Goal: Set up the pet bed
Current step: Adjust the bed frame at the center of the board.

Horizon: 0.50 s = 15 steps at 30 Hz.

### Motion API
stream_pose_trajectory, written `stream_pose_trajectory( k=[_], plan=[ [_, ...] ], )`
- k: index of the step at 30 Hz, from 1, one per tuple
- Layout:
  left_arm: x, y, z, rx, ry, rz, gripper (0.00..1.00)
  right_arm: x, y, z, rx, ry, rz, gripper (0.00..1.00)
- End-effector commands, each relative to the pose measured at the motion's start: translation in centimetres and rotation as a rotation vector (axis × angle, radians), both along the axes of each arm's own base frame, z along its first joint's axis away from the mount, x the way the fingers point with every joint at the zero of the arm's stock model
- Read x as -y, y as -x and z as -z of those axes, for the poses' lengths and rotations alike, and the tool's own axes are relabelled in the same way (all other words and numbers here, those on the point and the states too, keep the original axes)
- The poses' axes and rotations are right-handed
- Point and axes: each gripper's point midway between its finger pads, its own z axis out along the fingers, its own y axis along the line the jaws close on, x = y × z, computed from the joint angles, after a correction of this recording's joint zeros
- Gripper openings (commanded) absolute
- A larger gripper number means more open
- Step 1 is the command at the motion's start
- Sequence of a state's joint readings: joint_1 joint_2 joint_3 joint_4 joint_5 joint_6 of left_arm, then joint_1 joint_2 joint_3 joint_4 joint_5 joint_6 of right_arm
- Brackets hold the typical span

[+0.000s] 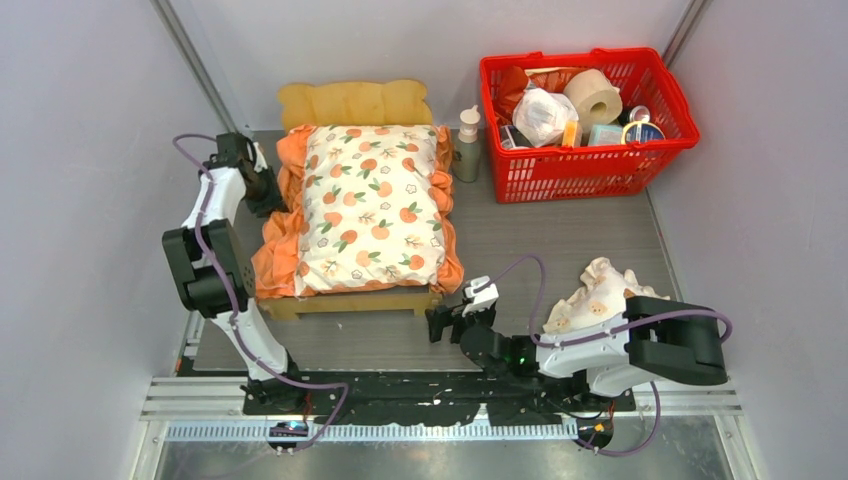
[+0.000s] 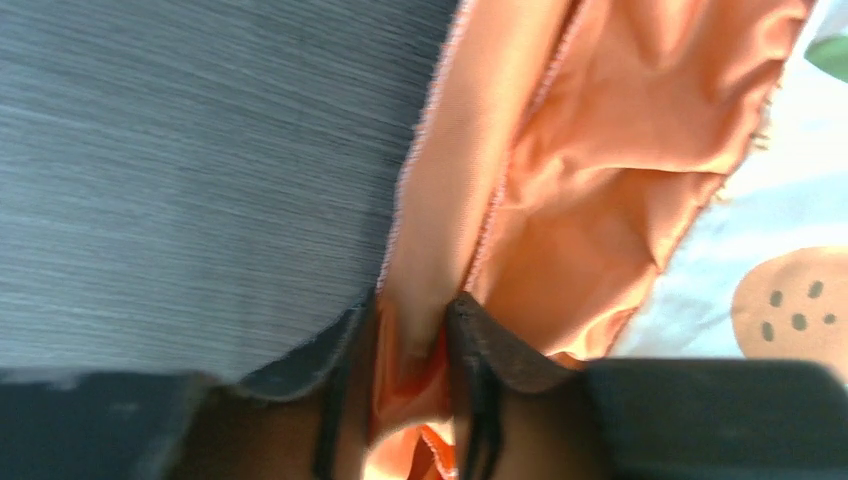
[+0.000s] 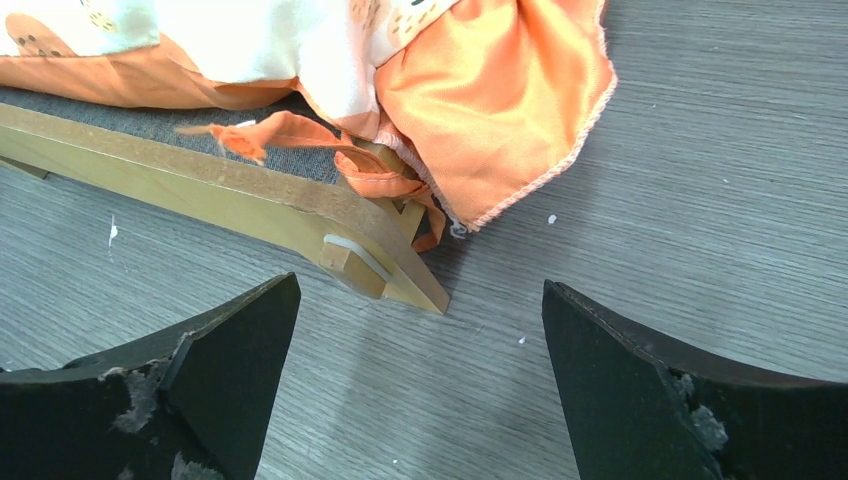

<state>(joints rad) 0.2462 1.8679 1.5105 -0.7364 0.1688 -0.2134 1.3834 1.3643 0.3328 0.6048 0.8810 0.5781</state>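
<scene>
1. The pet bed (image 1: 345,301) stands left of centre on the table (image 1: 560,240), headboard (image 1: 352,102) at the far end. The cushion (image 1: 370,195) lies on it, frills spilling over both sides.
2. L gripper (image 1: 264,192) is at the cushion's left edge. In the wrist view its fingers (image 2: 480,365) are clenched on a fold of the orange ruffle (image 2: 600,150), w/ fabric filling the gap betw. them.
3. R gripper (image 1: 455,320) is low, just off the bed's near-right corner. Fingers are spread wide, grasping nothing and clear of the wood.
4. The frilled pillow (image 1: 598,290) lies well apart to the right, partly behind the R arm, not on the bed.
5. Risk: the hold is on a thin, shiny frill only. A sharp tug could pull it free, or skew the cushion rather than square it.
6. Risk: the frame looks light. A sideways pull by L could drag the whole bed, and nothing braces it since R isn't touching.
7. Risk: the bottle (image 1: 467,140) stands just beside the bed's far-right corner, betw. bed and red basket (image 1: 590,172). If the bed shifts that way it prob. topples.
8. Risk: an orange tie (image 3: 370,182) hangs by the near-right post; can't tell if it's knotted. R closing in there could snag it or knock the corner.
9. Risk: a swing of R's elbow could sweep the pillow away.
</scene>
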Motion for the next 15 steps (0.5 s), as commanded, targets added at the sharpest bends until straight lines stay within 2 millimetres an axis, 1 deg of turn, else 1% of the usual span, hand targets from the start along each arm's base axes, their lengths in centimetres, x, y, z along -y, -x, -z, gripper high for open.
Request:
stream_pose_trajectory(
  k=[1,3,5,6,9,10,11,12,13,14,15],
  plan=[
    [-0.5,0.8,0.2,-0.038,-0.038,-0.024,0.22,0.6,-0.3,-1.4,0.017,-0.054,0.026,0.98],
    [-0.8,1.4,0.1,-0.038,-0.059,-0.040,0.09,0.8,-0.2,-1.5,0.011,-0.060,0.029,0.98],
    [-1.1,2.1,-0.2,-0.041,-0.079,-0.056,0.00,1.0,-0.1,-1.7,-0.001,-0.080,0.033,0.98],
    [-1.3,2.6,-0.2,-0.044,-0.088,-0.069,0.00,1.2,0.0,-1.6,-0.013,-0.094,0.037,0.98],
    [-2.0,4.0,-0.3,-0.031,-0.079,-0.138,0.00,1.3,0.4,-2.3,-0.032,-0.135,0.023,0.99],
    [-2.3,4.5,-0.3,-0.020,-0.062,-0.173,0.00,1.5,0.5,-2.2,-0.042,-0.133,0.024,0.99],
    [-2.3,4.9,-0.6,0.002,-0.039,-0.198,0.00,1.5,0.6,-2.6,-0.045,-0.149,0.018,0.99],
    [-2.4,5.3,-0.8,0.024,-0.020,-0.221,0.00,1.7,0.7,-2.5,-0.056,-0.142,0.018,1.00],
    [-2.6,5.8,-0.8,0.035,-0.020,-0.242,0.00,1.6,0.9,-3.0,-0.061,-0.163,0.012,1.00],
    [-2.9,6.2,-1.0,0.042,-0.036,-0.259,0.00,1.7,1.1,-2.9,-0.076,-0.162,0.006,1.00],
    [-3.3,6.7,-1.1,0.048,-0.062,-0.276,0.00,1.7,1.2,-3.3,-0.079,-0.178,0.001,1.00]
  ],
)
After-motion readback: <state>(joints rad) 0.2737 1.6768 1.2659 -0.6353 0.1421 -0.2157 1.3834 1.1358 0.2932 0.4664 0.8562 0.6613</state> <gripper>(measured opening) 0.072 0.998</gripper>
